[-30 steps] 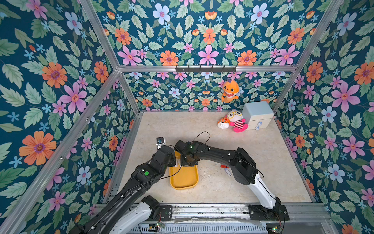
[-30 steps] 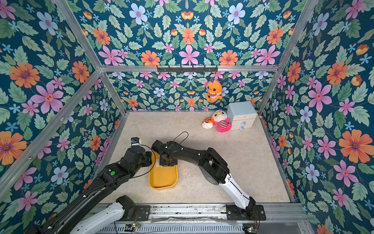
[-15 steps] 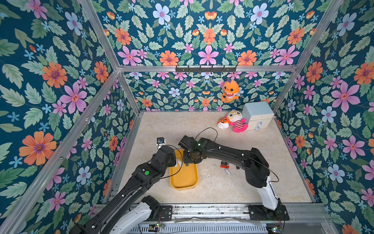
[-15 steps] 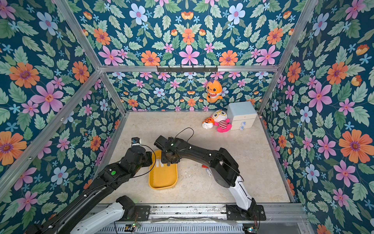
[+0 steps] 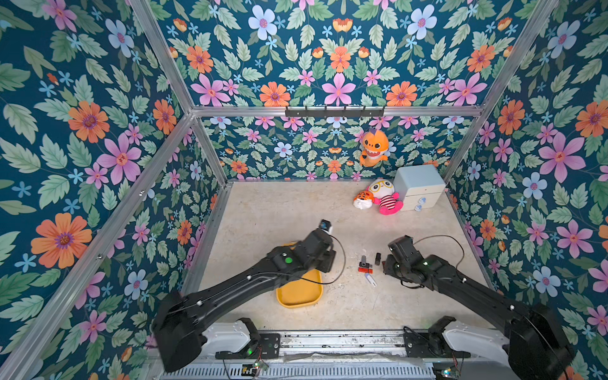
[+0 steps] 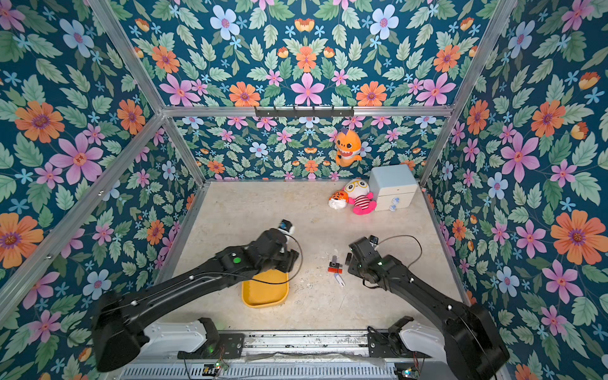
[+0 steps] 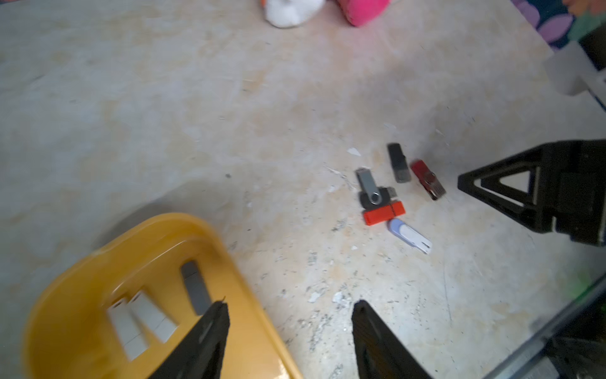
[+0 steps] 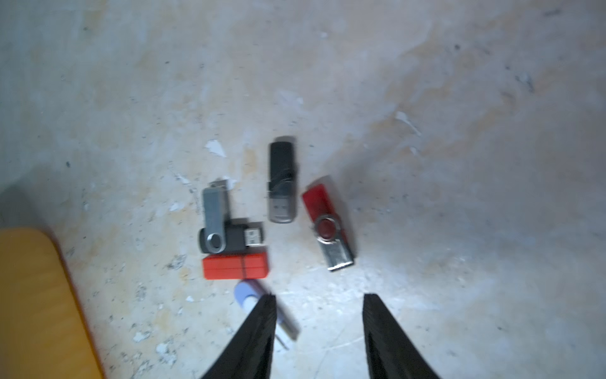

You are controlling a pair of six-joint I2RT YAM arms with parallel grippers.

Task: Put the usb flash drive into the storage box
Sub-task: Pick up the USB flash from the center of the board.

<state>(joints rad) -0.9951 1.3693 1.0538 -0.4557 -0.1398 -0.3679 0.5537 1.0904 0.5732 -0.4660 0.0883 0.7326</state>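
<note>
Nearest you, the yellow storage box [image 5: 299,294] holds two white flash drives [image 7: 151,313] and a grey flash drive [image 7: 195,287]. The fingers of your left gripper [image 7: 290,303] hang apart and empty over its rim. Your right gripper [image 8: 319,297] is likewise spread, holding nothing, just beside five loose drives on the surface [image 8: 459,98]: white-lavender drive [image 8: 244,297], orange drive [image 8: 234,266], silver swivel drive [image 8: 214,213], red swivel drive [image 8: 323,210], black drive [image 8: 282,170]. Farthest back sit plush toys [image 5: 383,197].

The right arm [image 5: 437,273] has pulled away from over the yellow tray [image 5: 297,297] and swung back to its own side. The right gripper [image 8: 319,297], jaws now apart and empty, hangs over the loose flash drives [image 5: 366,269]. The left arm [image 5: 263,273] has shifted rightward across the tray's far end.
</note>
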